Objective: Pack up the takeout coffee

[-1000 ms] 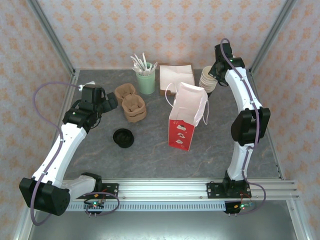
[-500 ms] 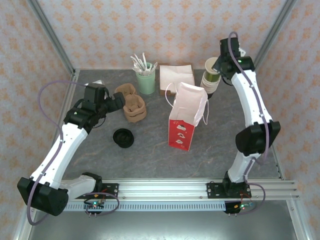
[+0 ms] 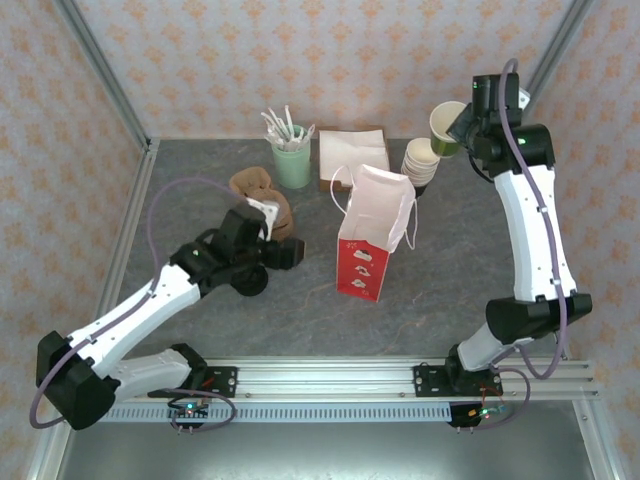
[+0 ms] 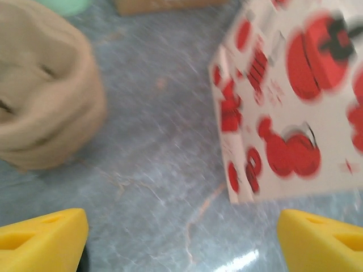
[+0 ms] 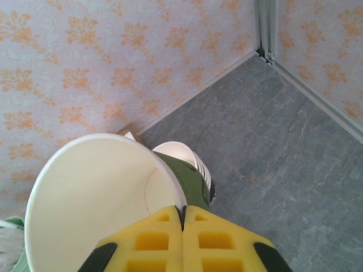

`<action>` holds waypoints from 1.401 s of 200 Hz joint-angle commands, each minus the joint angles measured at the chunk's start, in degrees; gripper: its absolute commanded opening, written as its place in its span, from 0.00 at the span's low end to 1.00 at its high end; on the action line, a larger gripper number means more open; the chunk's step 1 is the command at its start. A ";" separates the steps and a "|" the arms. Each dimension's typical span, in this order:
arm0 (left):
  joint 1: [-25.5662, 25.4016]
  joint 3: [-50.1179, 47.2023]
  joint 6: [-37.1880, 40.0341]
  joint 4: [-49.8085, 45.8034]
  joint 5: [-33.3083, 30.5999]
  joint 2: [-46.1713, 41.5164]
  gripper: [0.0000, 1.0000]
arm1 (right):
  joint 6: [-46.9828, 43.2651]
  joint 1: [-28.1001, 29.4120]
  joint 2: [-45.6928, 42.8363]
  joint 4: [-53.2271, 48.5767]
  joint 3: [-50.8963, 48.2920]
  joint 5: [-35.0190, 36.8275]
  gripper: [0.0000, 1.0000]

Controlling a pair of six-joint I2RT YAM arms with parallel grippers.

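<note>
1. Across the grey table [image 3: 450,290], packing judged roughly midway: takeout coffee [image 3: 447,128] picked up, not yet bagged. Left to do: carrying toward 8 o'clock, lowering into the bag, letting go.
2. Near the table's centre, upright with mouth open: white-and-red paper bag [image 3: 368,235], handles drooping at either side.
3. Reaching tall at the 1 o'clock corner: right arm, forearm nearly vertical, wrist bent over toward 9 o'clock.
4. Stretching low from 7 o'clock toward centre: left arm, wrist aimed at 3 o'clock, straight at the bag's base.
5. At 9 o'clock from the bag, just beyond the left wrist: brown pulp cup carrier [image 3: 262,205].
6. In the air at 1 o'clock, above and just right of the stack of cups [image 3: 420,162]: the coffee cup, tipped, empty, cream inside.
7. Right gripper [image 5: 182,224]: pinched onto the cup's near wall at the rim, yellow fingers meeting across it.
8. Left gripper [image 4: 181,238]: spread wide, grasping nothing, close to the bag's lower corner.
</note>
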 commanded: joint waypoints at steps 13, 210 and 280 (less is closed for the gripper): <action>-5.94 -8.24 7.00 13.62 4.85 -2.26 0.79 | -1.84 0.25 -8.51 -6.08 2.00 -2.75 0.00; -12.75 4.36 4.53 38.13 6.65 34.87 0.51 | -2.11 0.25 -18.78 -20.45 10.17 -25.22 0.00; -11.70 0.37 5.09 20.18 -5.63 12.59 0.71 | 0.98 0.31 -21.33 -12.83 3.07 -38.58 0.00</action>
